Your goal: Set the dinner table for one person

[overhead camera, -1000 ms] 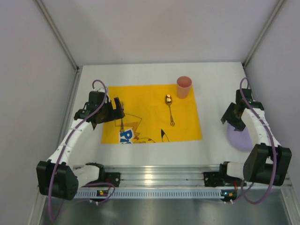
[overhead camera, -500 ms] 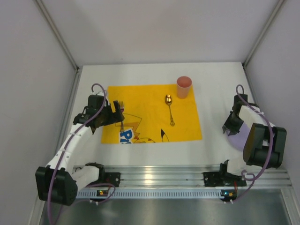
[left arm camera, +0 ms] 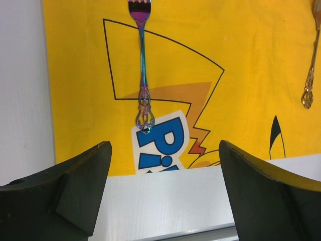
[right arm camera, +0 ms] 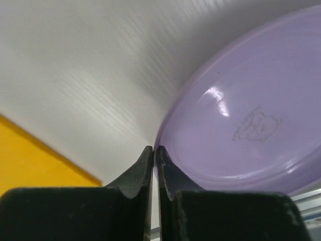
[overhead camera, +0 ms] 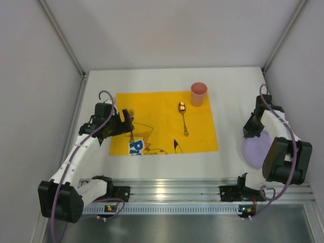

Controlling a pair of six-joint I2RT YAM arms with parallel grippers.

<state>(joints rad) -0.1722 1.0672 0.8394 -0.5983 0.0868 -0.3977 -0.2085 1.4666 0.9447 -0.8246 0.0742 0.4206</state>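
A purple plate [overhead camera: 258,150] [right arm camera: 251,125] is being lifted from the white dinner table [overhead camera: 152,162] at the right, off the yellow placemat [overhead camera: 162,121]. My right gripper [overhead camera: 251,130] [right arm camera: 153,149] is shut on the plate's left rim, jaws almost touching with the thin edge between them. On the placemat lie an iridescent fork [overhead camera: 131,132] [left arm camera: 143,75] at the left and a gold spoon [overhead camera: 183,117] [left arm camera: 310,75] right of centre. A pink cup [overhead camera: 198,93] stands at its far right corner. My left gripper [overhead camera: 125,123] [left arm camera: 164,148] hovers open and empty over the placemat's left part, short of the fork's handle.
Grey walls enclose the table on three sides; the right wall is close to the plate and right arm. A metal rail [overhead camera: 172,190] with both arm bases runs along the near edge. The placemat's corner [right arm camera: 30,160] shows left of the right fingers.
The right gripper's jaws have closed onto the plate's rim, and the right wrist has shifted slightly over the plate. The left arm drew back a little and is still moving slowly.
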